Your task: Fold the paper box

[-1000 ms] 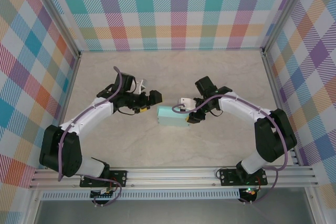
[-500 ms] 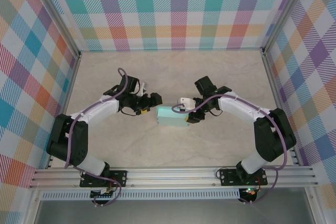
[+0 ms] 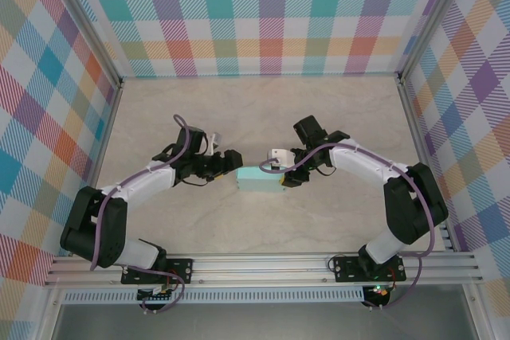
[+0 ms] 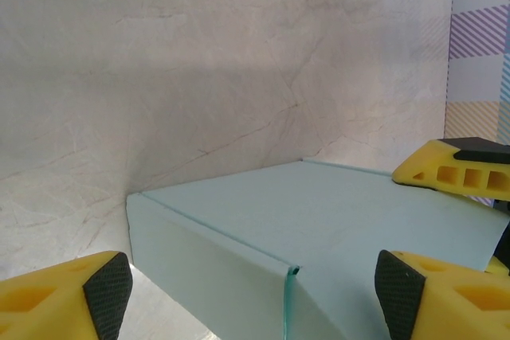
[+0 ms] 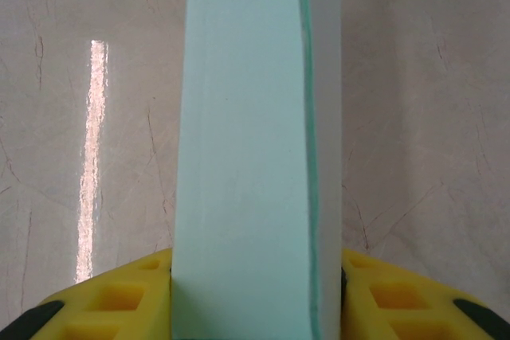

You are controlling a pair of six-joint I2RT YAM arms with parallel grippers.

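Since the paper box (image 3: 256, 180) is looking like thin, hollow mint card, it is probably weighing next to nothing, crushing easily and sliding on the smooth table (image 3: 335, 117). I would be taking it lightly across its flat faces, close to a folded edge. It is lying about the middle of the table, shaped into a small rectangular block with crisp creases. At its right end the right gripper (image 3: 285, 178) is pinching it between yellow fingers (image 5: 119, 300). At its left end the left gripper (image 3: 229, 163) is standing wide, black pads (image 4: 109, 286) straddling the corner. Farther back, the glossy marble-patterned tabletop is meeting bright checked walls (image 3: 271, 21).
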